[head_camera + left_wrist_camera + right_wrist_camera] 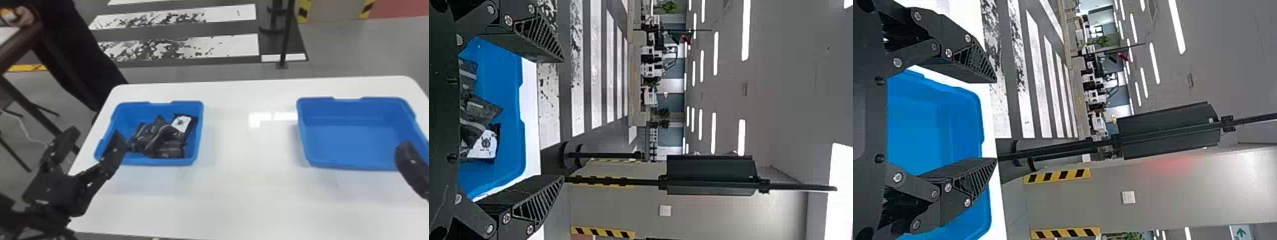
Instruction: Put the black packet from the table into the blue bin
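Several black packets (159,137) lie heaped in the left blue bin (198,134), one with a white label. My left gripper (92,143) stands open at that bin's near left corner, with nothing between its fingers. In the left wrist view the left gripper (563,120) is spread wide, and the packets (479,112) lie in the bin (511,100) beyond it. At the right edge of the head view, one finger of my right gripper (411,169) shows over the right bin's near edge. The right wrist view has the right gripper (997,120) open and empty.
A second blue bin (351,140), with nothing in it, stands on the right part of the white table (249,191). Beyond the table's far edge is a black post (285,38) on the floor.
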Available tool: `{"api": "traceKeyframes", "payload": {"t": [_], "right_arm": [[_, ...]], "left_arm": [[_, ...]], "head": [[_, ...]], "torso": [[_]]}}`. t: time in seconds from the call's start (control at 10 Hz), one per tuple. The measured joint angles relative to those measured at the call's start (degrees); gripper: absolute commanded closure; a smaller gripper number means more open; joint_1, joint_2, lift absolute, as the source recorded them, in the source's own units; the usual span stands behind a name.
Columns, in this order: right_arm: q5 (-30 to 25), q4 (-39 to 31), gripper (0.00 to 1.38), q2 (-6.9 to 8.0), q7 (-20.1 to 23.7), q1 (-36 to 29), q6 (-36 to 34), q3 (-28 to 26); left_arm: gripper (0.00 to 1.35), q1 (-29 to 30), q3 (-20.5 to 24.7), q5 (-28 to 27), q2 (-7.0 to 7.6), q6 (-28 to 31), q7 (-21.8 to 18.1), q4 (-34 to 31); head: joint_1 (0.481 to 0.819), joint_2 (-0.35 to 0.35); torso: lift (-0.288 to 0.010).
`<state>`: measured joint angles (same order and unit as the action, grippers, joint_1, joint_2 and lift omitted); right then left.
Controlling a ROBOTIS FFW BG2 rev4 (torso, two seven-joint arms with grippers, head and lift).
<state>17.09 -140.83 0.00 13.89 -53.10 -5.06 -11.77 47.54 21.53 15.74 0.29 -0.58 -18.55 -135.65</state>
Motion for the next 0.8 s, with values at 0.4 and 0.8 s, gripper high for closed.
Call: {"api": "traceKeyframes", "payload": {"t": [0.4,0.8], "right_arm": [[-2.2,-2.3,0.51,0.00,-0.8,-1.8,0.0,0.0],[-1.9,-2.3,0.50,0.00,-0.9,-2.0,0.0,0.0]], "left_arm": [[0.20,3.1,-2.1,3.0,0.20,-4.5,2.0,-0.9],[0.10,3.4,-2.5,3.9,0.54,-3.9,2.0,-1.0]], "head": [[0.695,0.103],[0.695,0.098]], "torso": [[-0.110],[-0.110]]}}
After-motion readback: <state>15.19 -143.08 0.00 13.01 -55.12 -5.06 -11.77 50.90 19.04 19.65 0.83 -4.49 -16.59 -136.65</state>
